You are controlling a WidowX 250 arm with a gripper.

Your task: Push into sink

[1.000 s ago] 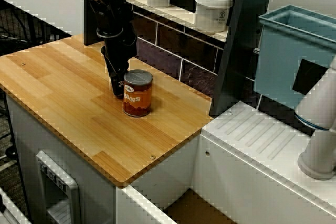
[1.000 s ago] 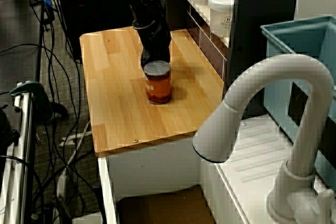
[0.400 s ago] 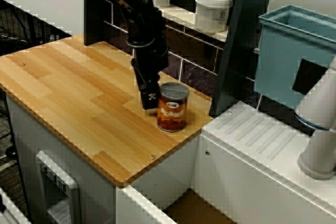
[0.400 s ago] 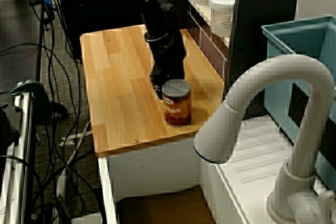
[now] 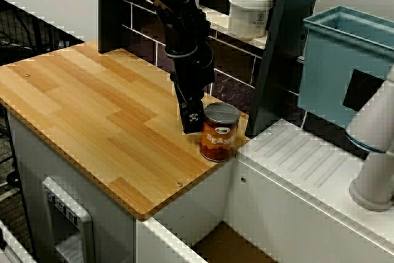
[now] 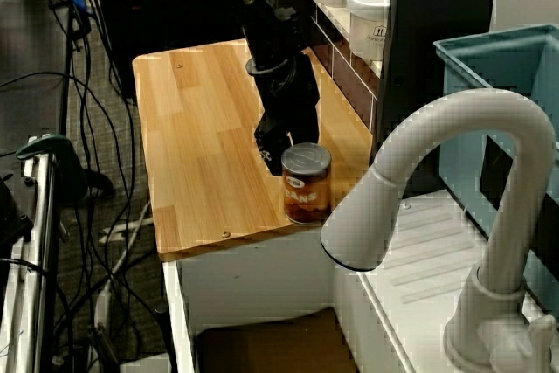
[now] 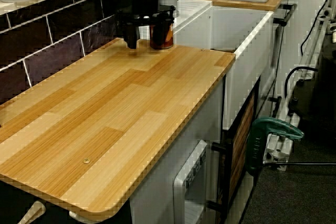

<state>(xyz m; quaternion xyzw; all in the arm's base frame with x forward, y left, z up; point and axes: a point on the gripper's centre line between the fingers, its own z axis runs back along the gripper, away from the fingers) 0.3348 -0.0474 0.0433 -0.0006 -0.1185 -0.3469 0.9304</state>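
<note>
An orange bean can [image 5: 220, 132] with a grey lid stands upright on the wooden counter [image 5: 92, 115], close to its right edge next to the white drainboard. It also shows in the side view [image 6: 306, 183] and the low view [image 7: 161, 35]. My black gripper [image 5: 192, 118] is just left of the can, low over the counter, against its side; it shows too in the side view [image 6: 272, 148]. In the low view [image 7: 149, 40] its fingers stand apart, holding nothing. The sink [image 5: 229, 247], with white walls and a brown floor, lies below the counter's front right corner [image 6: 271, 347].
A white ridged drainboard [image 5: 308, 158] lies right of the can. A teal bin [image 5: 345, 66] and a white faucet [image 6: 472, 216] stand further right. White jars [image 5: 249, 10] sit on the shelf behind. A dark post [image 5: 277, 53] rises behind the can.
My gripper moved right and forward across the counter and pushed the can from the counter's middle to near its right edge.
</note>
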